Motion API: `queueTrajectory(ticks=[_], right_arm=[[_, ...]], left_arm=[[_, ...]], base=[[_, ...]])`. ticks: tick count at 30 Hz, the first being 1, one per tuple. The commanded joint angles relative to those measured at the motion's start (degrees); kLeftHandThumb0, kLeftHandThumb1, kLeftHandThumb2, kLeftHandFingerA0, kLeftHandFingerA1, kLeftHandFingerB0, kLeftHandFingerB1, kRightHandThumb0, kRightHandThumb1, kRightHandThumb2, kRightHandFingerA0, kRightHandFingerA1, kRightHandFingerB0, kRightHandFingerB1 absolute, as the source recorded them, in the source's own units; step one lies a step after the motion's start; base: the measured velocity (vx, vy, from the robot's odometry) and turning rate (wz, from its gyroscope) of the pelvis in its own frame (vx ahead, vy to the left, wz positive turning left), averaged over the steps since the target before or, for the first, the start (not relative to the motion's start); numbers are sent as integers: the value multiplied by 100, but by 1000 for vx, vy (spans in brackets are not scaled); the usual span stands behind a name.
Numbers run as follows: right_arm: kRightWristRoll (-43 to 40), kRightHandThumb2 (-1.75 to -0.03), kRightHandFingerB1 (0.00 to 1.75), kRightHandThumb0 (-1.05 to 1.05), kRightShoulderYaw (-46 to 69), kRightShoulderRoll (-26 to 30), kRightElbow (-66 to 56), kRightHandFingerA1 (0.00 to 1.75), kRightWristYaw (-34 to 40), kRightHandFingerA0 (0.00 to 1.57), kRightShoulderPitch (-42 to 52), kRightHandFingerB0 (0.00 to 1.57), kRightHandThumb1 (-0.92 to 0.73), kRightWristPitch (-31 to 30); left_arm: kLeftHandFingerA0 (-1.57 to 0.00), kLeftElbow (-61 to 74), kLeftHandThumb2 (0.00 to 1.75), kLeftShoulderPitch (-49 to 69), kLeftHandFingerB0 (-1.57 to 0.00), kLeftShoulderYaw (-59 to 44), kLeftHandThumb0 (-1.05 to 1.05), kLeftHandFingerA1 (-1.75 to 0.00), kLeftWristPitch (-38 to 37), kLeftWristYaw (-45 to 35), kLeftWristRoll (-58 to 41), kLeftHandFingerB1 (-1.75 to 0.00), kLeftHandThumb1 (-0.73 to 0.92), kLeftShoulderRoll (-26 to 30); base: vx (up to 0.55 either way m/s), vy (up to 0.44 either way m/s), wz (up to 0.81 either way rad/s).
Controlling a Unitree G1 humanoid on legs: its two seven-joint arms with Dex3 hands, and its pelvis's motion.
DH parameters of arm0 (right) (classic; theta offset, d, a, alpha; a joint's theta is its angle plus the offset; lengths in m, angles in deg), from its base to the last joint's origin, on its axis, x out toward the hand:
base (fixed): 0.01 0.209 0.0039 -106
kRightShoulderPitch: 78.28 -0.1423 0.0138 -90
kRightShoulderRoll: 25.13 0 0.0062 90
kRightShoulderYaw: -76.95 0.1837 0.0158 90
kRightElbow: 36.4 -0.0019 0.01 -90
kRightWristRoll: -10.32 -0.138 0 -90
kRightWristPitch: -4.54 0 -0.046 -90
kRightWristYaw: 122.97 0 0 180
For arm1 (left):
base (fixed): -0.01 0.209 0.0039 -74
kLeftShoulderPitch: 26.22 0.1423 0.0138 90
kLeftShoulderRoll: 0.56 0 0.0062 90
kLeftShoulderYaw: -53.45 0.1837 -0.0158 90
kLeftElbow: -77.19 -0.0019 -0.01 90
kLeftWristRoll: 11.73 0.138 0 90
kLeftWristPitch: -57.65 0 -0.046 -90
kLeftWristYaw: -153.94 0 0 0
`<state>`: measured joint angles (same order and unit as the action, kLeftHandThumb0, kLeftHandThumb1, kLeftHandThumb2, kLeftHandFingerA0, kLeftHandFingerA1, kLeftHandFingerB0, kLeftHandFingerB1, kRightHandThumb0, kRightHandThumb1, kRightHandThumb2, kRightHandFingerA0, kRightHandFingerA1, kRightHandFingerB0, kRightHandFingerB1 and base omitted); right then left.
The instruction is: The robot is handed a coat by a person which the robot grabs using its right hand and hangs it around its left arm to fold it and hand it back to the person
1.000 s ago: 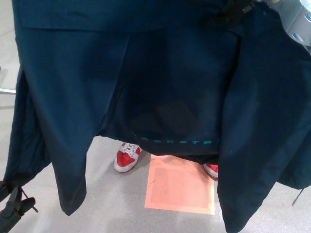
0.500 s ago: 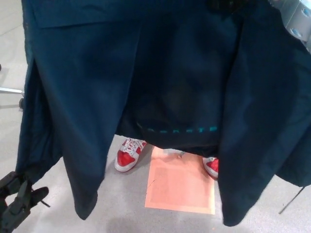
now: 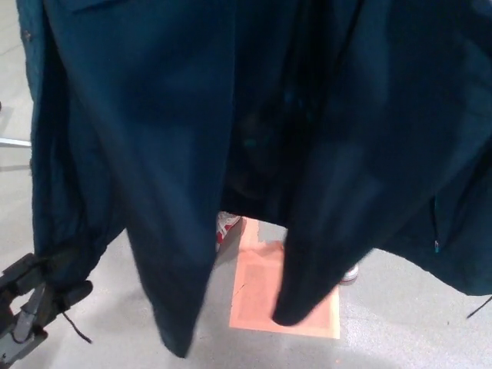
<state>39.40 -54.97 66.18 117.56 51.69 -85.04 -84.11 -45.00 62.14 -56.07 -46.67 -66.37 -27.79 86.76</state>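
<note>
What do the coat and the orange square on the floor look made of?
Coat: probably thin woven fabric, matte dark blue; it hangs in soft folds without shine. Orange square: perhaps paper or thin card, flat and matte with a paler edge; a vinyl mat is possible.

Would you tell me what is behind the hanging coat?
Behind the coat, a red-and-white shoe, a second shoe's tip and an orange floor square show; the wearer is covered.

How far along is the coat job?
Still under way: the dark navy fabric coat hangs lifted, filling the view; who holds it is out of frame. In hand: the black left hand sits by its lower left edge. Left: draping, folding, returning it.
</note>
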Motion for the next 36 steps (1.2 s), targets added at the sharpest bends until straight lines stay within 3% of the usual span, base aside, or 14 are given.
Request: queueTrajectory(ticks=[1,3,4,9,12,14,15,19,21,22,24,30,33,36], right_arm=[[264,-64,91,-36,675,-355,627,109,2645,109,-2048,91,-81,723],[469,-63,94,-32,490,-408,695,123,2703,104,-2139,84,-79,831],[525,-63,84,-32,441,-428,724,110,2709,104,-2172,86,-77,856],[591,-63,92,-29,378,-518,822,138,2691,98,-2315,89,-69,1070],[601,-63,83,-30,384,-585,896,139,2614,97,-2394,89,-71,1046],[564,-63,80,-33,435,-644,937,133,2465,97,-2444,91,-73,1055],[590,-62,78,-33,426,-668,963,124,2447,98,-2472,90,-73,1029],[634,-61,94,-33,423,-738,1019,120,2535,100,-2487,89,-73,1098],[668,-60,50,-33,401,-776,1051,104,2492,101,-2533,91,-65,1121],[659,-58,48,-32,419,-796,1069,103,2472,101,-2549,86,-59,1154],[621,-59,50,-32,489,-873,1096,106,2481,99,-2542,87,-62,1206],[605,-99,83,-33,688,-1277,1108,109,2399,96,-2430,81,-59,1401],[677,-59,66,-28,710,-1430,1082,142,2399,85,-2397,90,-58,1578],[500,-61,56,-35,943,-1728,1025,108,2361,98,-2300,88,-70,1786]], left_arm=[[-37,1722,66,822,-29,377,-80,-40,1146,-1820,-1290,-35,86,467],[-34,1930,108,972,-12,429,-78,-53,1198,-1950,-1314,-42,68,601],[-37,1986,66,1024,-29,434,-82,-39,1200,-2011,-1337,-35,86,630],[-33,2231,108,1172,-11,473,-79,-53,1218,-2356,-1434,-42,68,871],[-36,2500,66,1237,-28,578,-84,-40,1417,-2564,-1519,-35,86,1098],[-29,2798,110,1317,-14,693,-82,-52,1539,-2680,-1614,-43,71,1199],[-36,2953,66,1335,-31,767,-83,-40,1605,-2765,-1659,-37,87,1291],[-38,3467,68,1411,-29,1058,-85,-42,1741,-2954,-1782,-39,80,1476],[-33,3632,109,1302,-13,1289,-81,-53,1768,-3006,-1688,-43,70,1580],[-38,3727,68,1268,-31,1384,-84,-41,1841,-2957,-1673,-37,81,1607],[-34,3988,108,1259,-17,1600,-84,-53,2003,-2829,-1673,-44,70,1632],[-40,4381,68,809,-31,2557,-85,-43,2383,-2424,-1308,-39,77,1470],[-35,4486,107,589,-15,2884,-81,-55,2527,-2204,-1178,-44,67,1412],[-29,4531,95,213,-22,3302,-83,-51,2818,-1895,-1011,-47,66,1239]], base=[[0,0,0],[0,0,0],[0,0,0],[0,0,0],[0,0,0],[0,0,0],[0,0,0],[0,0,0],[0,0,0],[0,0,0],[0,0,0],[0,0,0],[0,0,0],[0,0,0]])
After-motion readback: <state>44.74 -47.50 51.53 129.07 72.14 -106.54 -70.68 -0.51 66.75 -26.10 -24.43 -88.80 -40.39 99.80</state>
